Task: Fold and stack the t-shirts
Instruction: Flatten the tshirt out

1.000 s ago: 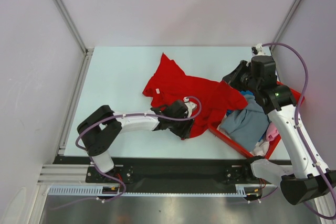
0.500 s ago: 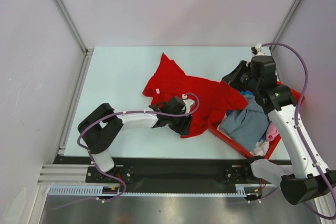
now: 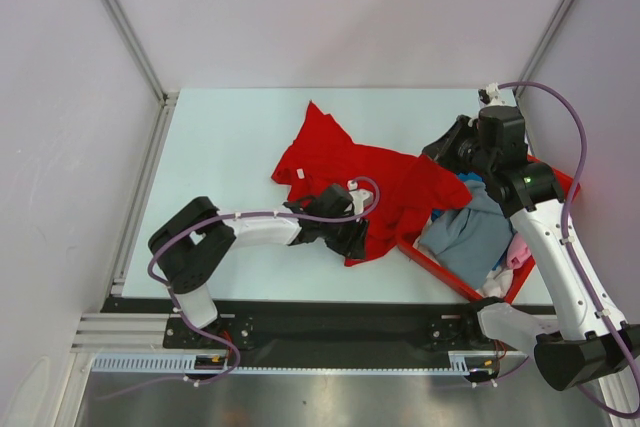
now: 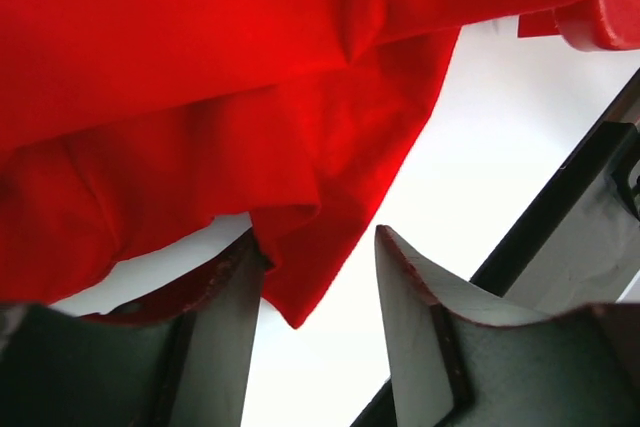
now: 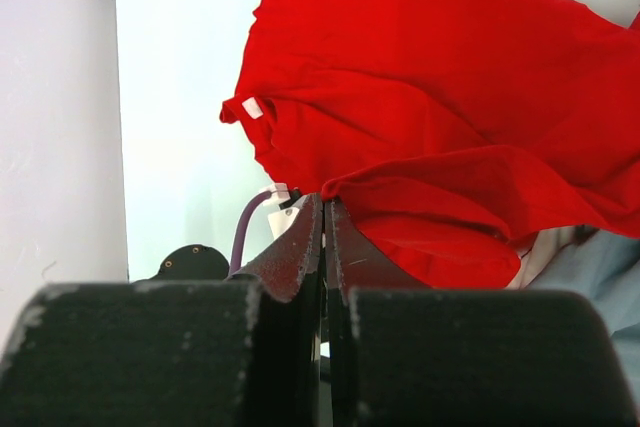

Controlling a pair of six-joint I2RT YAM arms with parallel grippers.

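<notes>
The large bright red t-shirt (image 3: 345, 162) lies crumpled on the middle of the table, its right edge draped over the bin. My left gripper (image 3: 352, 239) is at the shirt's near hem. In the left wrist view the left gripper (image 4: 318, 282) is open, with a red hem corner (image 4: 300, 292) hanging between the fingers against the left finger (image 4: 225, 332). My right gripper (image 3: 441, 150) holds up the shirt's right edge; in the right wrist view it (image 5: 325, 205) is shut, with red cloth pinched between the jaws. A grey-blue shirt (image 3: 470, 230), a pink one (image 3: 519, 251), a white one (image 3: 497, 276) and a blue one (image 3: 470, 180) lie in the bin.
The rigid red plastic bin (image 3: 440, 268) stands tilted at the table's right side under the right arm; its corner shows in the left wrist view (image 4: 600, 22). The black front rail (image 3: 320, 322) runs along the near edge. Enclosure walls and aluminium posts surround the table.
My left gripper has shifted slightly left and away from the near edge along the red shirt's hem. The right arm has not moved.
</notes>
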